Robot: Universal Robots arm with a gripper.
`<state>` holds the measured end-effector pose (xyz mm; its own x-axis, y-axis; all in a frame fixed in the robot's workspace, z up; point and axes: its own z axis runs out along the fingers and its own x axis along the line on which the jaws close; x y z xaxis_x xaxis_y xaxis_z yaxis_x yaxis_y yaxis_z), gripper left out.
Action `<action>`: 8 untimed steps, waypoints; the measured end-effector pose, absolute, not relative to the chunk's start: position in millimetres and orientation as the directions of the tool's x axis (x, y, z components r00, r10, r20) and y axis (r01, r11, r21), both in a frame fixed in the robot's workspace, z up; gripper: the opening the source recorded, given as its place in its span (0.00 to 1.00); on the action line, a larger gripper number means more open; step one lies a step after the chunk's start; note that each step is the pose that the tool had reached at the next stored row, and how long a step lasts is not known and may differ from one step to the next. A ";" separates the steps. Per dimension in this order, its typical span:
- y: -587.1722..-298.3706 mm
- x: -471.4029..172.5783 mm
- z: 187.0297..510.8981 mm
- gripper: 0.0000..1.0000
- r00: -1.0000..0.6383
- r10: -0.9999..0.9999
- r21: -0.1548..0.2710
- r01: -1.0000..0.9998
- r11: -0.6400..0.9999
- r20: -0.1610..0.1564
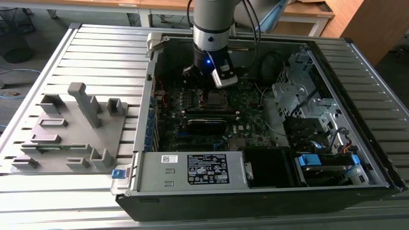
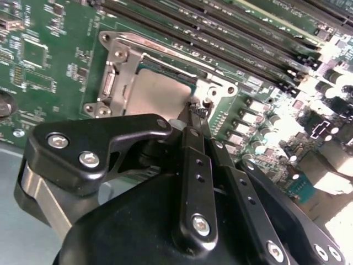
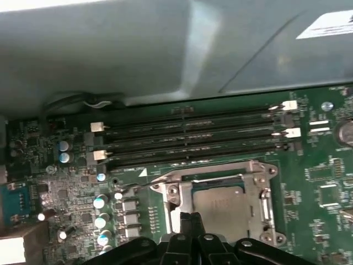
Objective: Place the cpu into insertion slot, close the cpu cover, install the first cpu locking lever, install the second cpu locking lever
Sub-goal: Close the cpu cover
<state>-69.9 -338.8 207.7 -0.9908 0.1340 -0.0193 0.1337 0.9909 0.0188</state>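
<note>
The cpu (image 2: 160, 91) (image 3: 223, 207), a grey-brown square chip, lies in the insertion slot (image 1: 213, 98) on the green board. The silvery cpu cover (image 2: 118, 61) (image 3: 256, 182) lies flat around it, framing the chip. My gripper (image 2: 196, 110) (image 3: 190, 216) is shut, its black fingers pressed together. The tips sit low at one corner of the socket, right by the bent end of a thin wire locking lever (image 3: 151, 185) (image 2: 203, 106). I cannot tell whether the tips touch the lever. In the exterior view the gripper (image 1: 214, 81) hangs just above the socket inside the case.
Long black memory slots (image 3: 193, 138) (image 2: 231, 44) run close beside the socket. Capacitors (image 3: 101, 201) stand near the lever's corner. The open computer case (image 1: 153, 48) walls in the board, with cables and drive bays (image 1: 300, 96) at the exterior view's right. A grey fixture tray (image 1: 70, 129) lies outside.
</note>
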 end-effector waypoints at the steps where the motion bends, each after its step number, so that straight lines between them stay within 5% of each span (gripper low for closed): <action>1: -338.8 -70.9 207.5 0.11 -0.991 0.134 0.019 0.134 0.991 -0.019; 8: -338.8 -75.2 201.7 0.11 -0.991 0.134 0.019 0.134 0.991 -0.020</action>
<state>-75.2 -338.8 201.7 -0.9908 0.1341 -0.0195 0.1337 0.9908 0.0189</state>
